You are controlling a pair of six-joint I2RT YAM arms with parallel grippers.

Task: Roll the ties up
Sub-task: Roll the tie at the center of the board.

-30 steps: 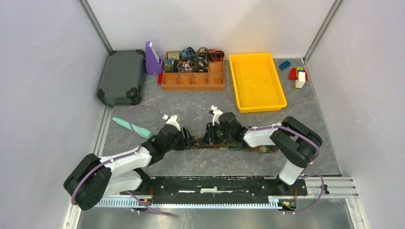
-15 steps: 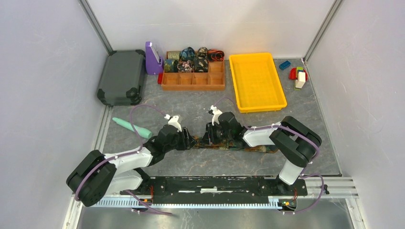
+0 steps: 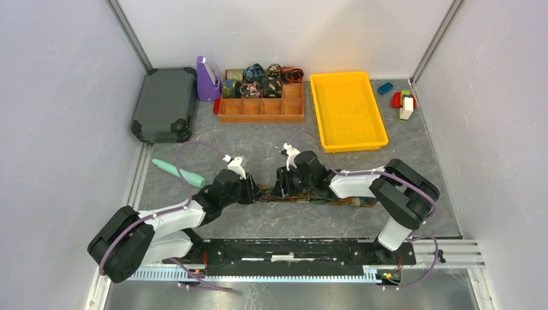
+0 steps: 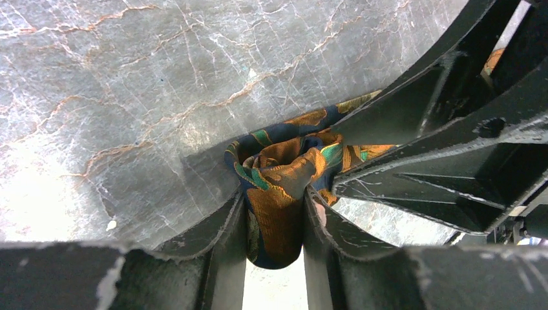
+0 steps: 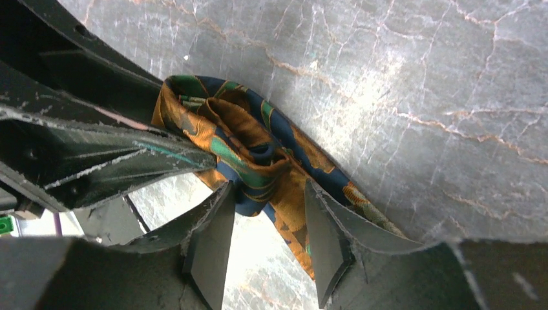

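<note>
One tie [image 4: 279,187], orange, green and navy print, lies on the tabletop [image 3: 258,145] at front centre, between the two arms. Its left end is wound into a small loose coil. The rest is a flat strip running right, under the right arm.

Left claw [image 4: 273,203]: narrow, pinching the coil across its core.
Right claw [image 5: 268,188]: part open, facing the left one, with fabric in the gap between its fingers just beside the coil. It is not gripping the tie.

Step in hand, as judged: winding, at an early stage, since most of the length is unrolled. To do it well:
- keep the core pinched so the turns do not spring open;
- feed the strip flat and taut, with its edges aligned;
- turn the coil along the strip, not askew;
- keep the two claws from clashing, as they are nearly touching.

Tabletop: grey marbled, matte.
- Rear: a wooden tray [image 3: 262,111] holding several rolled ties [image 3: 255,81] in its back row, front cells bare.
- Beside the tray: a purple stand [image 3: 207,81] and a yellow bin [image 3: 349,110].
- Left: a grey case [image 3: 165,103] and a teal stick [image 3: 178,171].
- Right rear corner: blocks [image 3: 402,100].

Room: plain white walls on three sides.
</note>
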